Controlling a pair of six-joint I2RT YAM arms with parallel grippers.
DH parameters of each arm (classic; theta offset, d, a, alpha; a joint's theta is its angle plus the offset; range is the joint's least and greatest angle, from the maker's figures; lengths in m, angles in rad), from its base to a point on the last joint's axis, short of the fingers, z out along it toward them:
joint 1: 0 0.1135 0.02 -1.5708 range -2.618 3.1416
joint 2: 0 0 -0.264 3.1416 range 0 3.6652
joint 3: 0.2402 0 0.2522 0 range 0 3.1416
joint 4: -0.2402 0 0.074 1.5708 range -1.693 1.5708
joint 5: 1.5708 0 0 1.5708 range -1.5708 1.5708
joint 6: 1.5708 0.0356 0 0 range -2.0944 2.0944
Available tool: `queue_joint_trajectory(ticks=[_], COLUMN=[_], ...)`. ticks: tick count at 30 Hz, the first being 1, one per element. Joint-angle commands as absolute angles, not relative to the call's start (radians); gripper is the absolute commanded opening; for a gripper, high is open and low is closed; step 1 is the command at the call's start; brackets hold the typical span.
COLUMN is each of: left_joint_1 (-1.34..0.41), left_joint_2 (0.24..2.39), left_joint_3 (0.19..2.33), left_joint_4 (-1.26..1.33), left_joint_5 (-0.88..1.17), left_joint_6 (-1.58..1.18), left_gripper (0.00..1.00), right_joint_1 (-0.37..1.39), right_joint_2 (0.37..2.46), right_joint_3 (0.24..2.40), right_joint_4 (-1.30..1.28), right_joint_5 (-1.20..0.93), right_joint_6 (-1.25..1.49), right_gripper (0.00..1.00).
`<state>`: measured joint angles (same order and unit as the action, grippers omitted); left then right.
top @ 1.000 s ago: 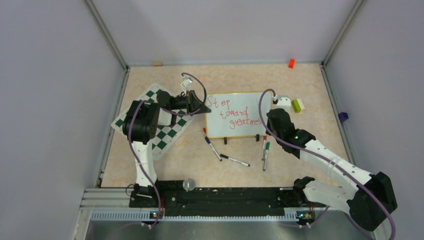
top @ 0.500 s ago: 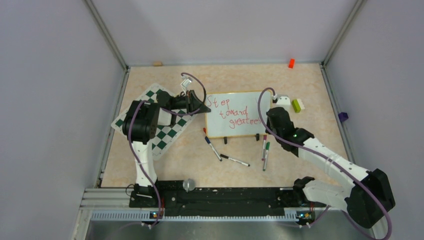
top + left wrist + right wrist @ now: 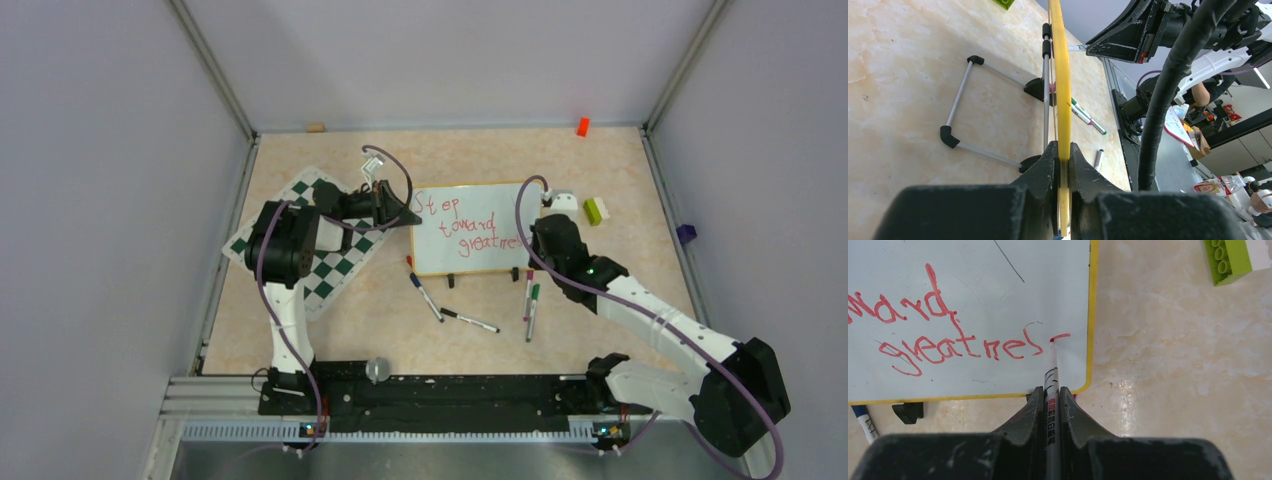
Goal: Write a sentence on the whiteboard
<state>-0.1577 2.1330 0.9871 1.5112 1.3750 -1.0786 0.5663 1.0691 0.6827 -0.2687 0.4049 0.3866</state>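
The whiteboard [image 3: 470, 255] stands tilted on two black feet at mid-table, with a yellowish frame. The sentence [image 3: 468, 227] is red handwriting in three lines, "Step toward greatnes". My left gripper [image 3: 405, 213] is shut on the board's left frame edge [image 3: 1063, 90], seen edge-on in the left wrist view [image 3: 1063, 152]. My right gripper [image 3: 543, 228] is shut on a red marker [image 3: 1051, 385]; its tip touches the board at the end of a short red stroke just right of the last "s" [image 3: 1032, 337], near the right frame.
Several loose markers [image 3: 470, 320] lie in front of the board. A green-and-white chessboard mat [image 3: 330, 270] lies under the left arm. A green and white block [image 3: 597, 209] sits right of the board, an orange block [image 3: 582, 126] at the back, a purple one [image 3: 685, 234] by the right wall.
My right gripper has barely moved at the board's right edge with the marker. The left arm and the board have not moved.
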Motion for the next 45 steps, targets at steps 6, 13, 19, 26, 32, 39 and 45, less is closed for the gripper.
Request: queue_joint_trajectory(ticks=[6,13,19,26,32,39,45], left_joint_1=[-0.155,-0.155,-0.155,-0.155,-0.155,-0.155,-0.155], left_joint_2=[2.108,2.108,2.107,2.108,2.112,2.112,2.105], left_joint_3=[0.991,0.991,0.991,0.992,0.994,0.994,0.989], left_joint_4=[1.620,1.620,1.620,1.620,1.620,1.620,1.620], left_joint_5=[1.368,1.369,1.369,1.369,1.369,1.370,1.369], left_joint_6=[-1.092,-1.091,-1.092,-1.092,-1.094,-1.094,-1.089], left_gripper=[0.00,0.00,0.00,0.00,0.00,0.00,0.00], right_joint_1=[0.557,0.557,0.557,0.558,0.557,0.558,0.557], right_joint_2=[1.039,1.043,1.044,1.054,1.054,1.055,0.979], right_joint_3=[0.689,0.693,0.692,0.684,0.681,0.689,0.686], right_joint_4=[-0.291,-0.299,-0.312,-0.317,-0.308,-0.277,-0.275], right_joint_5=[0.412,0.451,0.459,0.393,0.357,0.337,0.334], right_joint_6=[0.387,0.395,0.398,0.368,0.357,0.360,0.373], right_gripper=[0.00,0.00,0.00,0.00,0.00,0.00,0.00])
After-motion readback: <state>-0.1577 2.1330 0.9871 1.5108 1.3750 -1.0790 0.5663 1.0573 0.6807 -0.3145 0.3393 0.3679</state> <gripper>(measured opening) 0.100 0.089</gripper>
